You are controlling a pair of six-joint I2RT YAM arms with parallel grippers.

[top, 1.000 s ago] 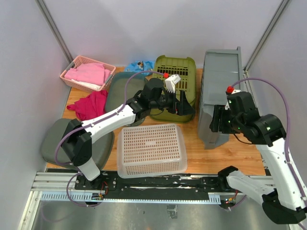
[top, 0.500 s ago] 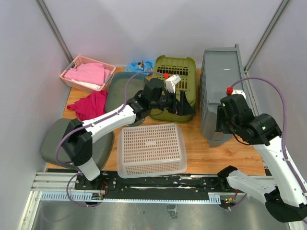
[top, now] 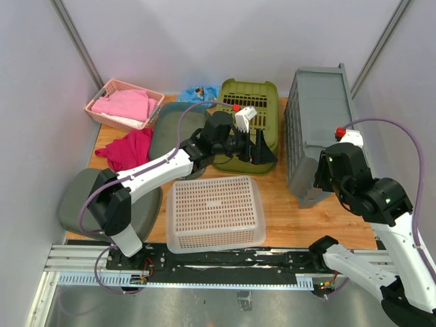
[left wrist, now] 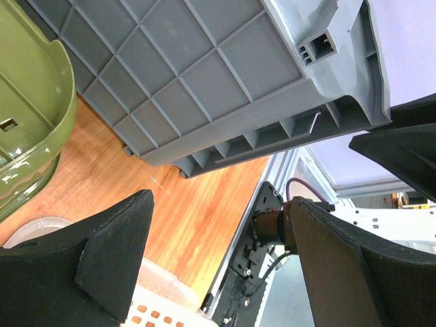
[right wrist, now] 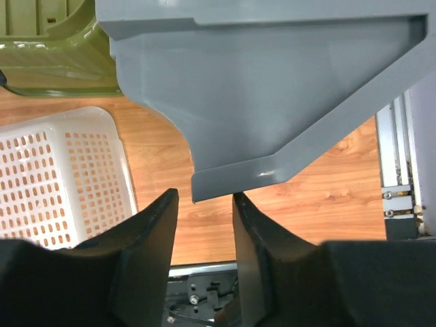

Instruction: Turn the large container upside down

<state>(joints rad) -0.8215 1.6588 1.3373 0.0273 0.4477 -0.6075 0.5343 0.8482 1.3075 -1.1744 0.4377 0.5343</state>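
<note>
**Grey Crate Tipped on Its Side at the Desk's Right Rear**

From above, the large container (top: 315,126) stands tilted on one long side at the right rear of the wooden desk (top: 293,218). Its grid-ribbed underside is turned left toward the olive-green bin (top: 253,102), and its open mouth faces the right wall. The right fingers (top: 317,177) sit high above the desk against the large container's near end, and their gap is hidden in this view. The left fingers (top: 264,151) hover over the olive-green bin's near rim, apart from the large container. A white mesh basket (top: 214,211) lies upside down at the near middle of the desk. At the left rear a pink basket (top: 102,95) holds pink cloth (top: 126,103), with a crimson cloth (top: 129,148) just in front of it.

In the left wrist view, the left fingers (left wrist: 112,252) stand wide apart with nothing between them. Beyond them the large container's ribbed underside (left wrist: 184,75) fills the upper frame, slanting down toward the desk (left wrist: 191,211). The olive-green bin (left wrist: 30,129) curves in at the left edge, and a corner of the white mesh basket (left wrist: 163,310) shows at the bottom.

In the right wrist view, the right fingers (right wrist: 146,238) leave only a narrow gap. The large container's smooth grey wall (right wrist: 272,88) fills the top, and a corner of its lip reaches down to the fingertips. Whether they actually pinch that lip cannot be told. The white mesh basket (right wrist: 61,184) lies to the left, and the olive-green bin (right wrist: 48,48) is in the upper left corner.
</note>
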